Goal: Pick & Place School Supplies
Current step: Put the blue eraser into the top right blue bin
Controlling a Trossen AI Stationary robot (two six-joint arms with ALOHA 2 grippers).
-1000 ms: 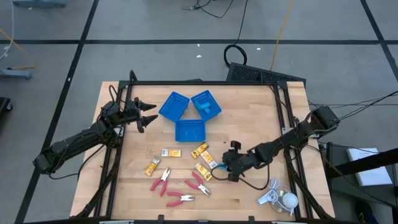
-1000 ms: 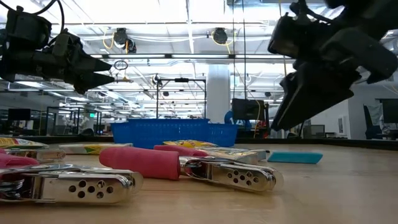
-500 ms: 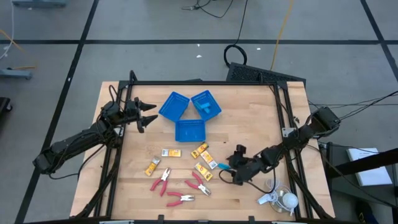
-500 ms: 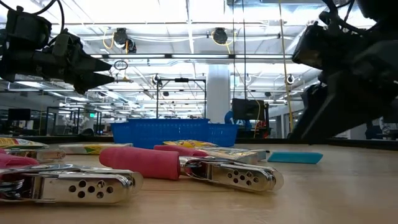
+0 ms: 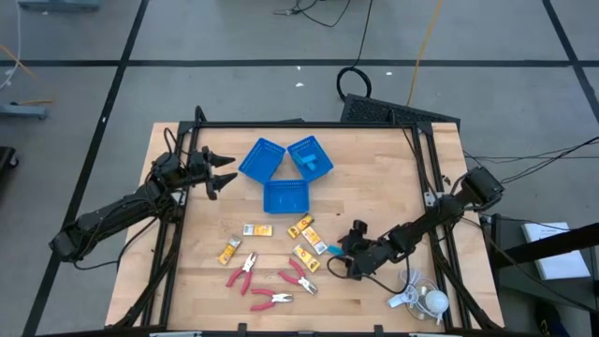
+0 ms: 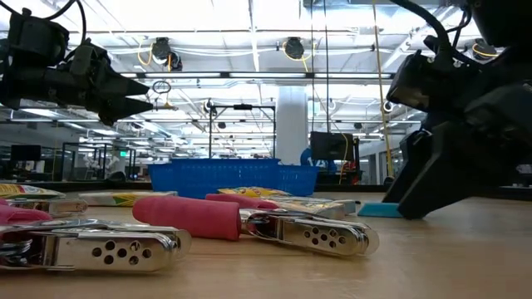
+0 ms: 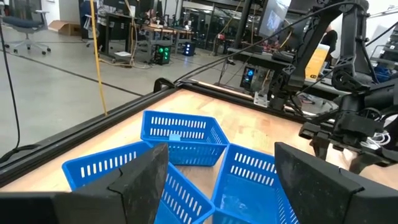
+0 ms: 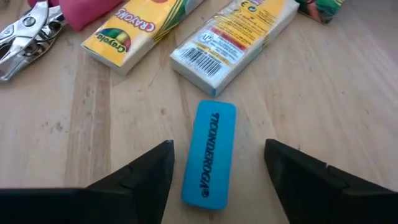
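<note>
Your left hand [image 5: 225, 172] waits wide open, holding nothing, high beside the blue trays [image 5: 284, 171]. Your right hand [image 8: 214, 163] is low over the counter [image 5: 374, 197], fingers spread around the light-blue eraser [image 8: 209, 154] without squeezing it, near the yellow crayon packets [image 8: 231, 34].

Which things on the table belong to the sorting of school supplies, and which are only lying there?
For the job:
- blue eraser, between the open right gripper fingers
- crayon packets
- red-handled pliers
- three blue trays, where the supplies go

Only lying about:
- white corded gadget
- left gripper, open, waiting beside the trays
</note>
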